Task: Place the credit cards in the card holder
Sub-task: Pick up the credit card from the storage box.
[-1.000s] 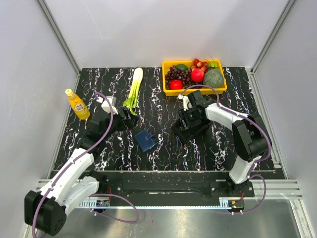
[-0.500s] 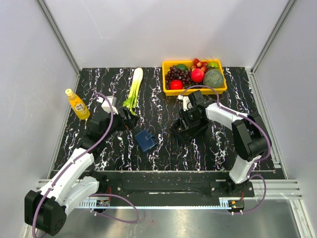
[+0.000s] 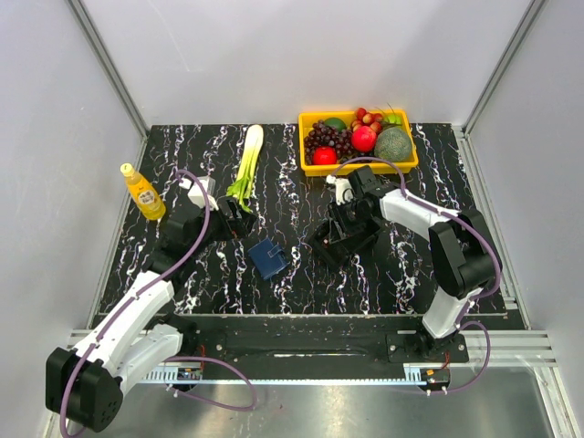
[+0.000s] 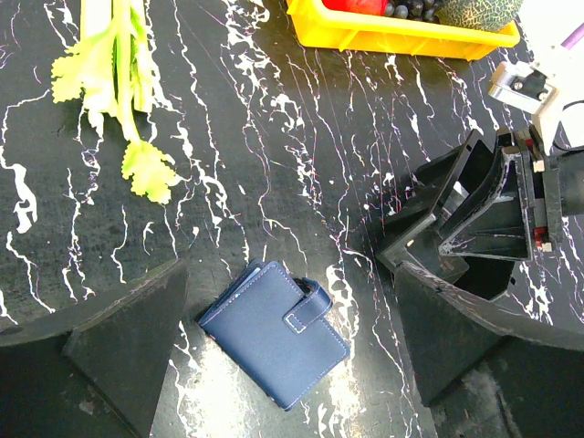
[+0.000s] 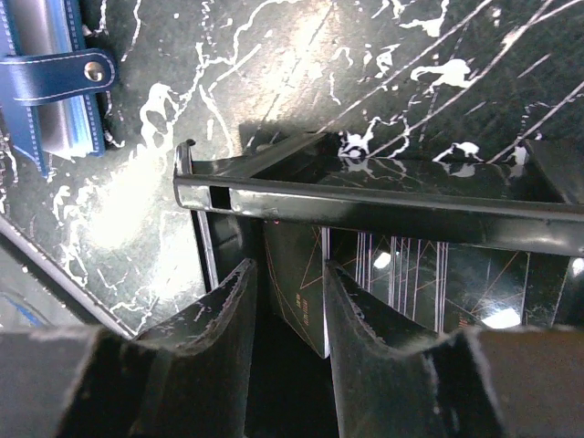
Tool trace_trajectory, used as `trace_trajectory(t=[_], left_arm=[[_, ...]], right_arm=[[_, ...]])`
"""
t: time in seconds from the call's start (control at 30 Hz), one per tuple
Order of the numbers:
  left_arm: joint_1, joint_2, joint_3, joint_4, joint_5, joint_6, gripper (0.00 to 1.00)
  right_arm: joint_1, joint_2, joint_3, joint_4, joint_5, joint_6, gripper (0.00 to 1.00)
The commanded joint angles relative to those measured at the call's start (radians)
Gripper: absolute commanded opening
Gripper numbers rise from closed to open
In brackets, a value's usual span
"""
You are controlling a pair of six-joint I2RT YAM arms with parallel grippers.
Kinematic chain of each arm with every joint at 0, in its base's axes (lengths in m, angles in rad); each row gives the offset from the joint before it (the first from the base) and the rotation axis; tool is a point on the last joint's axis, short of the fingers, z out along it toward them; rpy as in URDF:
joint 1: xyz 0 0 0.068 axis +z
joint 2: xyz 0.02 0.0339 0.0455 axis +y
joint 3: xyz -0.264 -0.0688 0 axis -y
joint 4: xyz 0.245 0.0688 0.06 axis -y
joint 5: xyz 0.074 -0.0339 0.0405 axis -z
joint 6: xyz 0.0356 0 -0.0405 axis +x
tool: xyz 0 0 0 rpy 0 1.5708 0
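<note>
- Change: the right gripper (image 5: 290, 272) has narrowed its jaws around a dark credit card (image 5: 297, 294) standing on edge in the black tray (image 5: 365, 203). This looks like the first pickup.
- The view there is dim, so it cannot be told whether the fingers have bitten yet.
- Left gripper (image 4: 290, 274): spread wide, holding nothing.
- Card holder (image 4: 272, 333): lies flat on the table below and between the left fingers, well apart from the right gripper. It is strapped shut.
- Its long axis runs diagonally in the left wrist view, with the strapped edge facing the tray.

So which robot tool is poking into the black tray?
The right tool: its fingers reach inside the black tray, either side of a dark card. The left tool hovers wide open near the blue card holder.
</note>
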Motion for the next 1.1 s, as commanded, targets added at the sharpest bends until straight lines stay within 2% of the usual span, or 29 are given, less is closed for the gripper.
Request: trace_trajectory(t=[0.0,0.3,0.33,0.47,0.67,0.73,0.8,0.83,1.07], left_arm=[[-0.002,0.002,0.006,0.047,0.015,-0.001,0.99],[-0.002,-0.006,0.004,0.044,0.012,-0.001,0.99],[-0.002,-0.007,0.004,0.044,0.012,-0.001,0.99],[-0.002,-0.010,0.004,0.044,0.012,-0.004,0.99],[-0.002,-0.009,0.004,0.043,0.012,-0.004,0.99],[-0.002,-0.012,0.004,0.038,0.013,-0.003,0.99],[0.000,-0.016,0.003,0.037,0.009,-0.001,0.99],[-0.002,-0.018,-0.001,0.038,0.007,-0.001,0.99],[-0.002,-0.013,-0.001,0.043,0.009,-0.004,0.99]], right_arm=[[0.000,-0.036,0.020,-0.012,-0.087,0.001,0.38],[0.000,-0.059,0.003,0.016,-0.145,0.012,0.35],[0.001,-0.058,0.001,0.013,-0.160,0.009,0.25],[0.001,-0.041,0.001,0.002,-0.192,0.004,0.22],[0.001,-0.030,0.003,-0.002,-0.148,0.013,0.26],[0.001,-0.061,-0.002,-0.007,-0.055,0.018,0.42],[0.001,-0.061,0.000,-0.004,0.028,0.029,0.46],[0.001,-0.052,0.007,-0.012,0.028,0.020,0.51],[0.001,0.042,0.041,-0.036,0.014,0.012,0.50]])
